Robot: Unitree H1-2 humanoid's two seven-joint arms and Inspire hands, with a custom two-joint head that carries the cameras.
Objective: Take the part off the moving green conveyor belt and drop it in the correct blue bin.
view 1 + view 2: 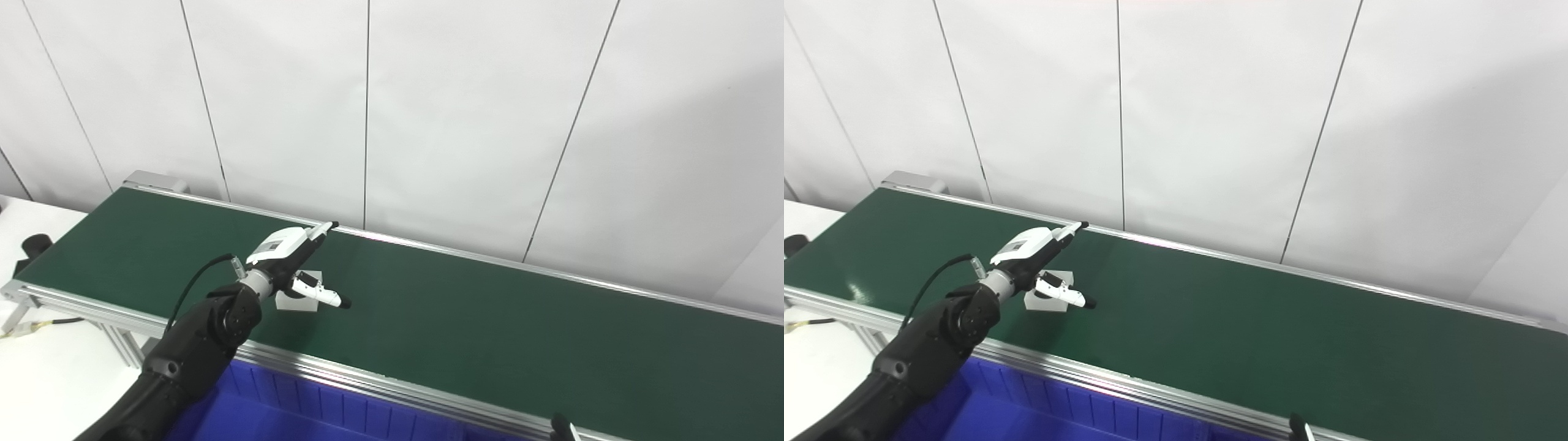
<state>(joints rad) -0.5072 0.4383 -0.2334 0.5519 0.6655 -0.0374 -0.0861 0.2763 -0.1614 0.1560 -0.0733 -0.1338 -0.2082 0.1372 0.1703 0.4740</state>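
The left hand (293,260) is open, fingers spread above the small white square plastic part (300,298), which lies on the dark green conveyor belt (490,331). The right hand (563,427) is barely visible; its state cannot be determined.

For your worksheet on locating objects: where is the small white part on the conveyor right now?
The white part lies on the green conveyor belt toward its left end, about midway between the rails, directly under the open left hand.

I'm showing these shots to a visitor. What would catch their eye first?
The long green conveyor belt crossing the picture, then the left hand reaching over its left part, fingers spread above a small white part on the belt. A blue bin sits below the near rail.
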